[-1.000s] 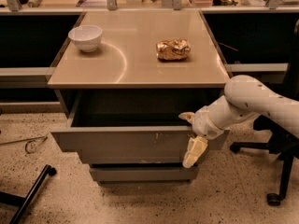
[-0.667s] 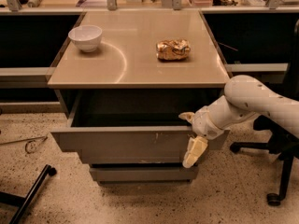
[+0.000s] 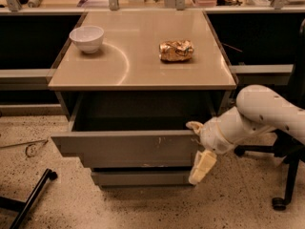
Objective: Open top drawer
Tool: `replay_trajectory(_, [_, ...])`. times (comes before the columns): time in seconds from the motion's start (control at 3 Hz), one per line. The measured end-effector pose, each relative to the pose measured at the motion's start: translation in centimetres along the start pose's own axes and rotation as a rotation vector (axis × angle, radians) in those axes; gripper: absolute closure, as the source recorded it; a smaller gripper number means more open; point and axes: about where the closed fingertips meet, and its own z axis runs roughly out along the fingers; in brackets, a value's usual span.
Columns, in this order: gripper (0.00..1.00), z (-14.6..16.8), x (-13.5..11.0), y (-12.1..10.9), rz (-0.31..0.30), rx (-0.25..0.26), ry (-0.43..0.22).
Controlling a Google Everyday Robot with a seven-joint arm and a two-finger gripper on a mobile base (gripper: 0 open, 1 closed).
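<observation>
Floor, far left: black tubular leg [image 3: 31, 197] lying diagonal on the speckled floor [image 3: 71, 209], well clear of the desk.

Tan flat-topped desk [image 3: 143, 73]: small white round bowl [image 3: 86, 38] upright by the left edge, about midway front to back. Crumpled gold-brown foil packet [image 3: 176, 50] right of centre, closer to the front edge than the back, well apart from the bowl.

Under the front edge: wide flat grey top drawer [image 3: 119, 149] stands out from the carcass, dark cavity showing behind its front. Front panel is roughly parallel to the desk's front edge. Pale scratch marks [image 3: 159, 140] right of centre on the panel. Below it, a narrower grey lower drawer front [image 3: 138, 177] sits further back.

Cream two-finger pincer [image 3: 198, 146] is at the right end of the top drawer's front, below the desk's front-right corner. Spread wide: upper finger [image 3: 194, 125] is at the panel's top rim, lower finger [image 3: 202, 166] hangs down past the panel's bottom edge, in front of the lower drawer's right end. Whether either finger presses on the panel: cannot tell.

White rounded arm [image 3: 259, 111] comes in from the right, beside the desk's right edge.

Far right: black chair base with a castor [image 3: 279, 203] on the floor.
</observation>
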Motion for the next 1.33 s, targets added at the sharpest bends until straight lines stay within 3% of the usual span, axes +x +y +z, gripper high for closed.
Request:
replay_trajectory(0.33, [0.0, -0.9, 0.9, 4.3, 0.049, 0.01, 0.003])
replay_trajectory(0.67, [0.0, -0.9, 0.9, 4.4, 0.048, 0.008, 0.003])
replay_trajectory(1.0, [0.0, 0.4, 0.8, 6.0, 0.052, -0.05, -0.013])
replay_trajectory(1.33, [0.0, 0.2, 0.6, 6.0, 0.052, -0.05, -0.013])
